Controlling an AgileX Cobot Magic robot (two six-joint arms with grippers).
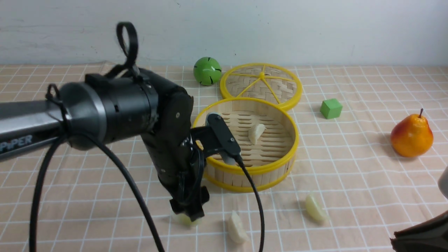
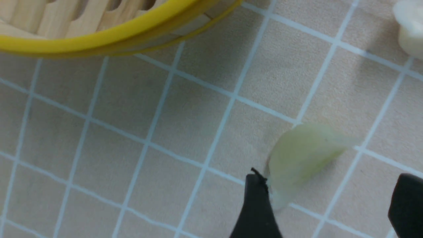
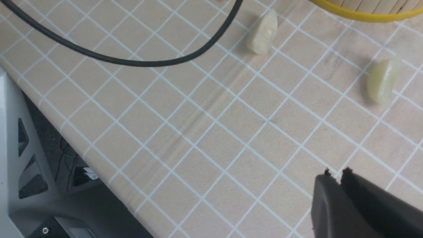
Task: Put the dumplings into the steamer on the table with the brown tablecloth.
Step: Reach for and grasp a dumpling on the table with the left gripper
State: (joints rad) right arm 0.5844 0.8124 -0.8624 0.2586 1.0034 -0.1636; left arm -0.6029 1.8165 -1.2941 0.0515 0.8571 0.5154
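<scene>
Left gripper, jaws wide and empty, is above a pale-green dumpling lying slantwise, touching neither finger, near the steamer.

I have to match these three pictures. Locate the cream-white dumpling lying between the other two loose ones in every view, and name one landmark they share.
Front view: the cream-white dumpling lies near the bottom edge, in front of the steamer.
Left wrist view: only its end shows, cut by the frame, beyond the pale green dumpling.
Right wrist view: whole, just past the black cable's curve.
Shared landmark: the steamer's yellow rim.
</scene>
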